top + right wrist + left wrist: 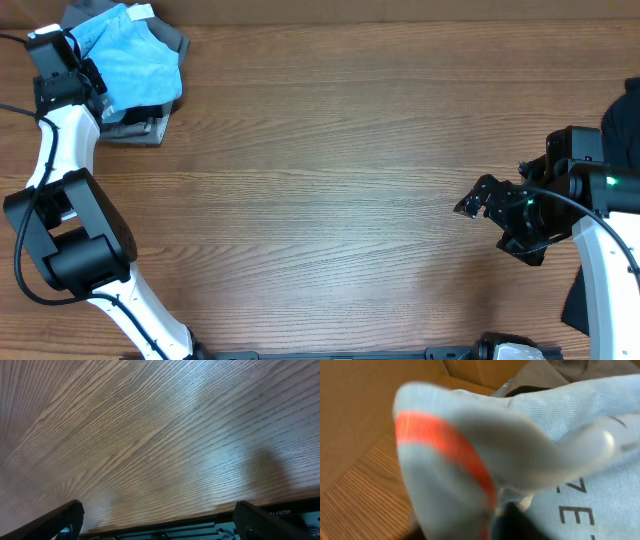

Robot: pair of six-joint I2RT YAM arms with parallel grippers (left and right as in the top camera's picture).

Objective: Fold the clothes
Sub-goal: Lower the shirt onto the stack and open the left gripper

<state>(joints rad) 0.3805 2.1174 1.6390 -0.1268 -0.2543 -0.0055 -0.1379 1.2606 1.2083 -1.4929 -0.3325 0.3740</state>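
Overhead view: light blue cotton T-shirt (135, 60) bunched atop grey folded garments (150, 128), wooden desk's (350, 150) ten o'clock. Judged soft, light, limp: I'd pinch a hem corner. My left end effector (97, 82) at it, opening cannot tell; right end effector (475, 200) wide, empty.

Wears white tube links and blocky black joints on left arm (62, 140) and right arm (605, 250), trails thin black cables (18, 110), glows a green light (610, 181) on right.

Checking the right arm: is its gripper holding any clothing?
No, the right gripper is open above the wooden table, with nothing between its fingers.
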